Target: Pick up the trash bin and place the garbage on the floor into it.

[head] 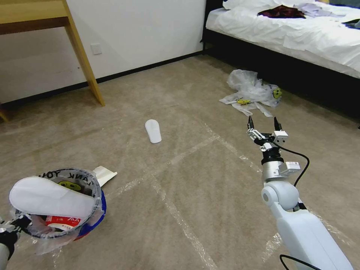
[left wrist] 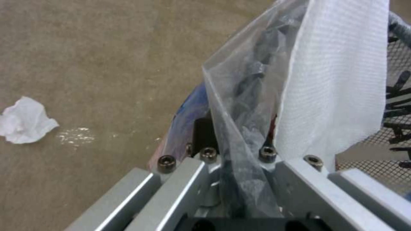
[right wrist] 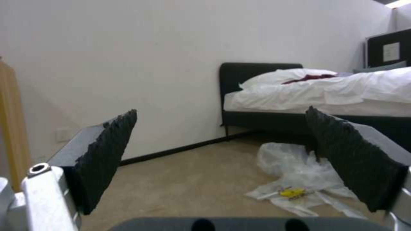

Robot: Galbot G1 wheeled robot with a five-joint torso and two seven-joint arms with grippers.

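Jaws spread wide, the right gripper [head: 263, 123] hangs above the carpet [head: 195, 165], short of clear plastic bags [head: 253, 92] by the bed [head: 300, 33]. A slipper [head: 153, 131] lies lengthwise toward the wall. From the left wrist, the left gripper [left wrist: 240, 166] clamps the trash bin [left wrist: 184, 122] rim; crumpled paper [left wrist: 23, 121] lies apart. From the right wrist, the bags [right wrist: 295, 173] lie beyond the open pads [right wrist: 107, 154].

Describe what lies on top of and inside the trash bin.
A white slipper lies across the rim of the trash bin, which the left gripper holds. Under it, a red-and-white wrapper shows; anything deeper is covered.
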